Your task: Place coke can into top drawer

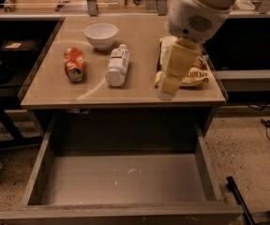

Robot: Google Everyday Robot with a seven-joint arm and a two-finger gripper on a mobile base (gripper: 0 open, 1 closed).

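High front camera looks down past top drawer (125, 179) onto table (55, 86), pincer (166, 93) over it.

Snack bag (198, 75) carries big dark block letters on a pale band, partly hidden by the gripper (165, 92), which hangs over the table (50, 90) near its front right edge; no word can be made out. The white lettering on the coke can (74, 63) is illegible. Print on the white bottle (117, 65) label is illegible too.

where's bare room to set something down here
The wide grey wooden top drawer is bare. On the tan table, the front strip before the red coke can and white plastic bottle is free. Crowded right: cream gripper hangs by the printed snack bag.
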